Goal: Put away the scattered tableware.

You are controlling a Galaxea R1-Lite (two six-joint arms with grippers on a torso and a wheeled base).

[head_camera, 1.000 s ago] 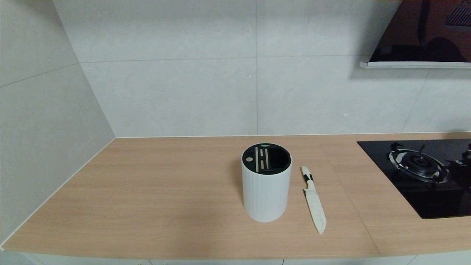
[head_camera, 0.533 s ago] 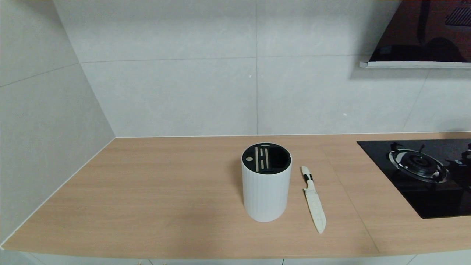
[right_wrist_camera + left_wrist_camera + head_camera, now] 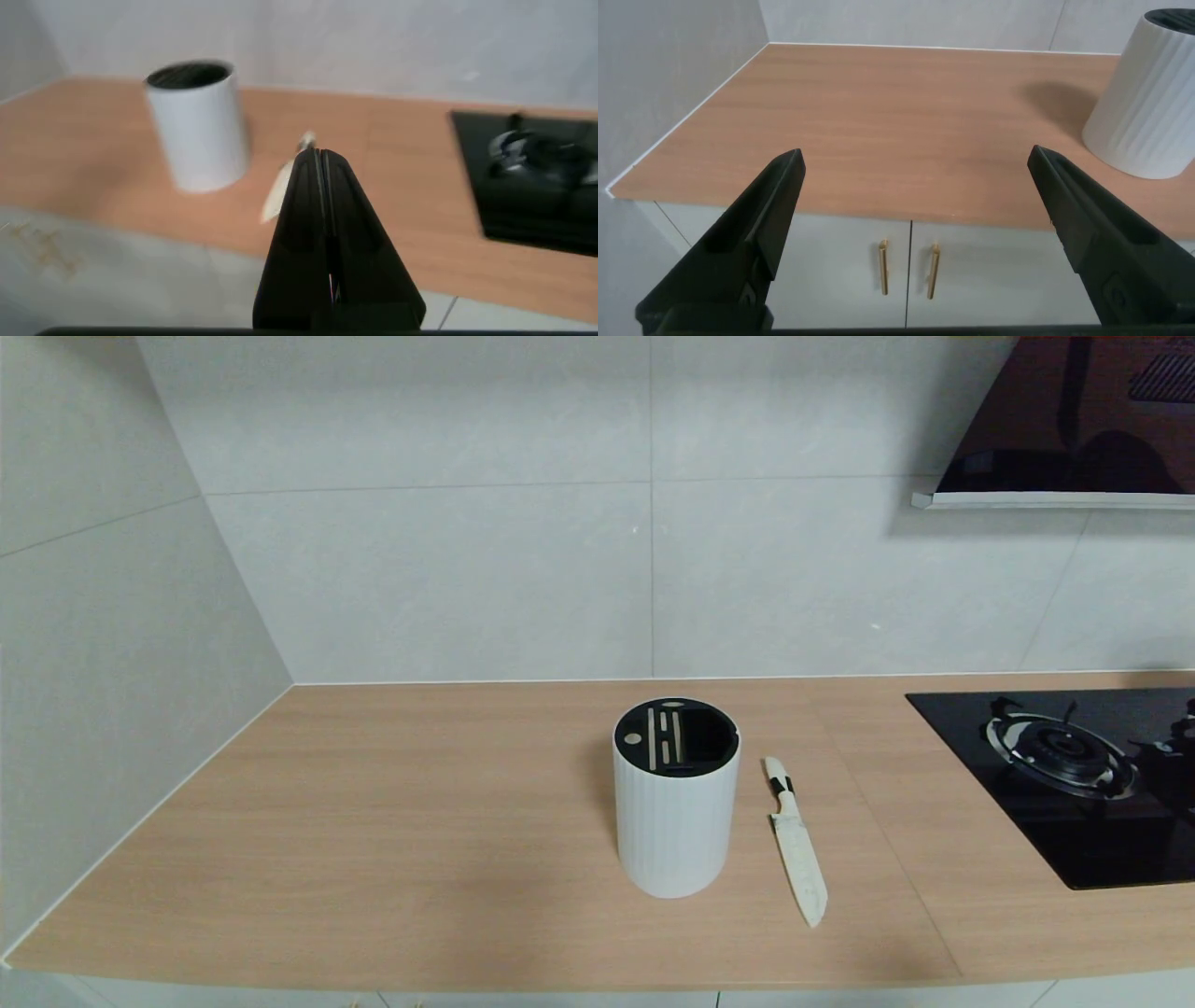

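A white ribbed cylindrical holder (image 3: pixel 676 800) with a black slotted top stands upright on the wooden counter (image 3: pixel 401 821). Just to its right lies a cream-white knife (image 3: pixel 795 841) with a black band, tip toward the counter's front edge. My left gripper (image 3: pixel 915 210) is open, hanging in front of the counter edge above the cabinet doors, with the holder (image 3: pixel 1146 98) farther off. My right gripper (image 3: pixel 322 173) is shut with nothing in it, hanging off the counter's front; the holder (image 3: pixel 197 124) and the knife (image 3: pixel 284 183) lie beyond it.
A black gas hob (image 3: pixel 1074 775) with a burner takes up the counter's right side, under a dark hood (image 3: pixel 1074 420). Tiled walls close the back and the left. Cabinet doors with gold handles (image 3: pixel 908 269) sit below the counter. Bare wood spreads left of the holder.
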